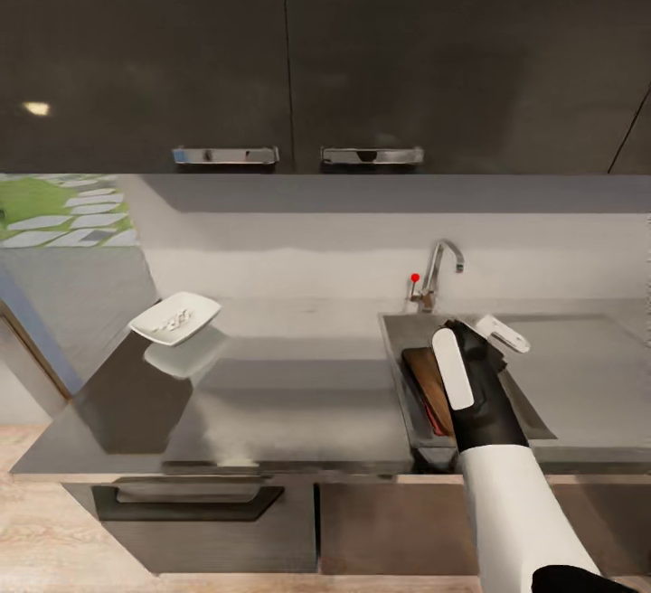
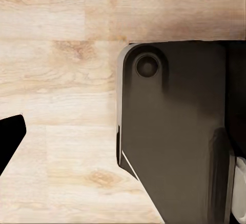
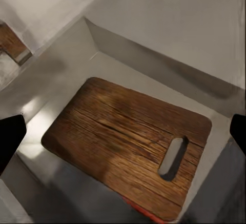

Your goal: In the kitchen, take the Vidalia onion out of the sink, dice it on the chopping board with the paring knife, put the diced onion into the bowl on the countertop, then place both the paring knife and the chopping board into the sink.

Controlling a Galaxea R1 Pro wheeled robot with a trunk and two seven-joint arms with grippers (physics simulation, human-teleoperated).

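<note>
The brown chopping board (image 3: 102,126) lies tilted inside the steel sink (image 1: 394,367), its handle slot showing in the right wrist view. A reddish sliver, seemingly the paring knife's handle (image 3: 142,212), peeks from under the board's edge. My right gripper (image 1: 479,342) hovers open just above the board, holding nothing, its dark fingertips (image 3: 10,144) spread wide. The white bowl (image 1: 174,317) sits at the left end of the grey countertop (image 1: 298,394) with pale onion bits in it. My left gripper's fingertip (image 2: 10,142) hangs over the wooden floor, apparently open and empty.
The chrome tap (image 1: 436,275) with its red dot stands behind the sink. A flat drainboard (image 1: 579,367) lies to the right. Dark wall cabinets (image 1: 289,51) hang above the counter. A dark part of the robot's base (image 2: 174,131) rests on the floor.
</note>
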